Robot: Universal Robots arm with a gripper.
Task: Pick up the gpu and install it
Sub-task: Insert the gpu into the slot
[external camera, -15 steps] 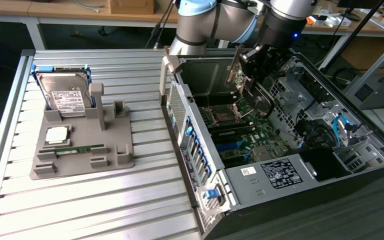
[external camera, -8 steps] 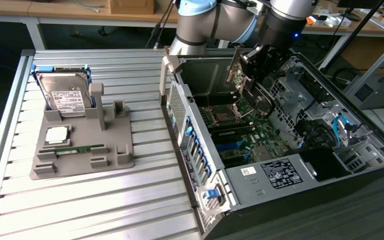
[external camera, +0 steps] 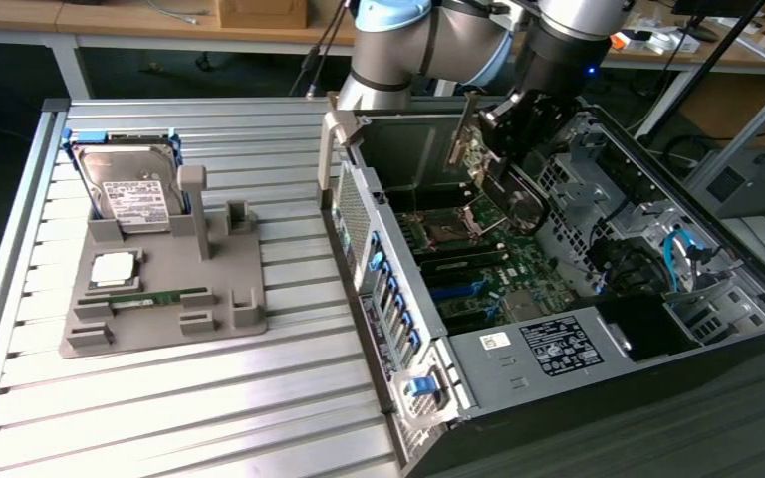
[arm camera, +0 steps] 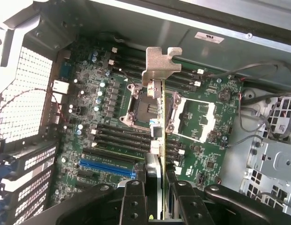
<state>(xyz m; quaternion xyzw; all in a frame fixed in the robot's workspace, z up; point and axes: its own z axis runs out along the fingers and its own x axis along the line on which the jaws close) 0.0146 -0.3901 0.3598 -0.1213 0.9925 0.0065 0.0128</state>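
My gripper [external camera: 513, 129] hangs inside the open computer case [external camera: 396, 329], shut on the gpu [external camera: 513, 194], which is held on edge above the motherboard [external camera: 489, 269]. In the wrist view the gpu [arm camera: 157, 117] appears edge-on as a thin green card. Its silver end bracket [arm camera: 160, 65] points away from the gripper [arm camera: 157, 199]. The two black fingers [arm camera: 135, 199] clamp the card from both sides. The card floats over the CPU socket and the memory slots beside it, clear of the board. A blue slot [arm camera: 108, 168] lies off to one side of it.
On the slatted table at the exterior view's left stands a grey fixture [external camera: 170, 299]. It holds a hard drive [external camera: 132, 194], a CPU [external camera: 113, 267] and a RAM stick [external camera: 156, 296]. Case walls, drive cages [external camera: 622, 169] and cables [external camera: 688, 259] surround the motherboard.
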